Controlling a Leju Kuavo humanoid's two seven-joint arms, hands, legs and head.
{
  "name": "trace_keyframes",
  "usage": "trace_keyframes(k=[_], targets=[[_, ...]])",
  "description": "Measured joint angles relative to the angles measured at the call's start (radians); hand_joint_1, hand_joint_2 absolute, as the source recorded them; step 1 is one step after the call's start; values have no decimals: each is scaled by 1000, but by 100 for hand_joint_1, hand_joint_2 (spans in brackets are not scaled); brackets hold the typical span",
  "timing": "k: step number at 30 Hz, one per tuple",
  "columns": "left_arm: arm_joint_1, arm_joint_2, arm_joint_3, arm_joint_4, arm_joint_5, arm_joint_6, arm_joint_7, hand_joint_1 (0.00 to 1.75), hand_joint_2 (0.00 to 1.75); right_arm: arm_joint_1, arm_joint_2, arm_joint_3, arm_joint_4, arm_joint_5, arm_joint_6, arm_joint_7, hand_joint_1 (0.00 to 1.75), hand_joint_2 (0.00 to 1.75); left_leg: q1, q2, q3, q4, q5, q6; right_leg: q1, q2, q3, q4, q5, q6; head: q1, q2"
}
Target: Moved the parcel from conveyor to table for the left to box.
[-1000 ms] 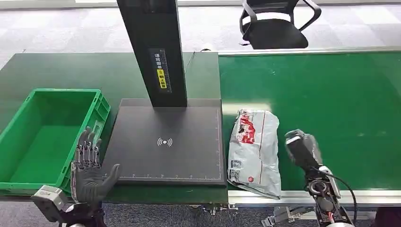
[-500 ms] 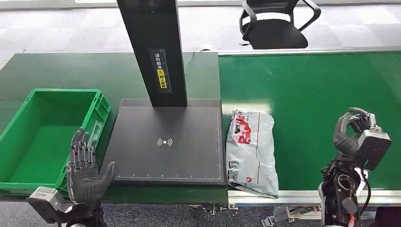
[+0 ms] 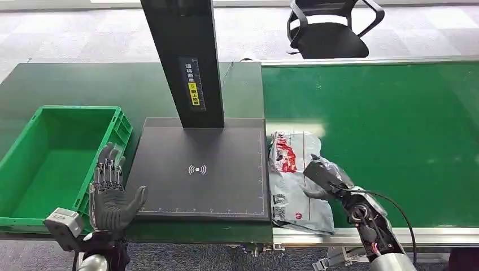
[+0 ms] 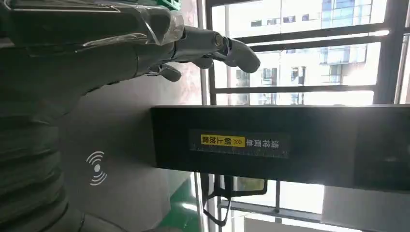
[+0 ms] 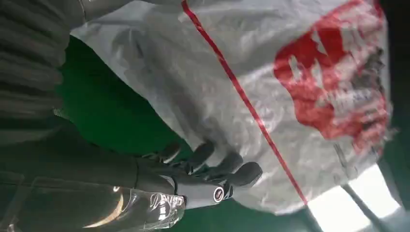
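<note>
At nine o'clock the green crate (image 3: 53,164) is sitting on the desk (image 3: 85,84), and my left hand (image 3: 111,195) is hovering just beside it, fingers spread, holding nothing. The black scanner pad (image 3: 197,169) is lying at centre. At three o'clock the parcel (image 3: 294,180) is resting on the conveyor (image 3: 395,124), and my right hand (image 3: 323,179) is pressing onto it, fingers (image 5: 232,176) touching but not yet clasping. Half a second ago that hand was raised well clear. Next I am judging a firm grasp, then a carry toward nine o'clock.
</note>
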Motion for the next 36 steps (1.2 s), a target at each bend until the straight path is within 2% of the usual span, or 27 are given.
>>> trace_keyframes(k=[6,14,15,16,17,29,36], targets=[[-20,3,-3,19,3,4,18,0,175,-51,-30,74,109,37,62,35,0,175,0,1,0,0,0,0,0,0,0,0,0,0,0,0],[-31,3,-11,29,6,11,36,0,175,-81,-46,120,165,53,101,60,0,175,0,1,3,0,0,0,0,1,2,0,0,0,0,0],[-31,3,-12,30,6,11,36,0,175,-83,-46,124,170,56,104,61,166,175,0,1,3,0,0,0,0,1,2,0,0,0,0,0],[-31,3,-13,31,6,11,36,0,175,-85,-46,131,173,58,104,61,166,175,0,1,4,0,0,0,0,1,3,0,0,0,0,0],[-31,3,-15,31,6,11,36,0,175,-87,-46,137,176,60,104,60,175,175,0,1,4,0,0,0,0,0,3,0,0,0,0,0],[-9,3,-24,31,6,11,36,0,175,-104,-63,170,195,55,94,3,175,175,0,1,8,1,0,0,0,0,8,0,0,0,0,0],[40,3,-19,7,0,10,14,0,175,-61,-59,166,188,-5,-70,-63,175,175,0,0,4,1,0,0,0,0,5,0,0,0,0,0]])
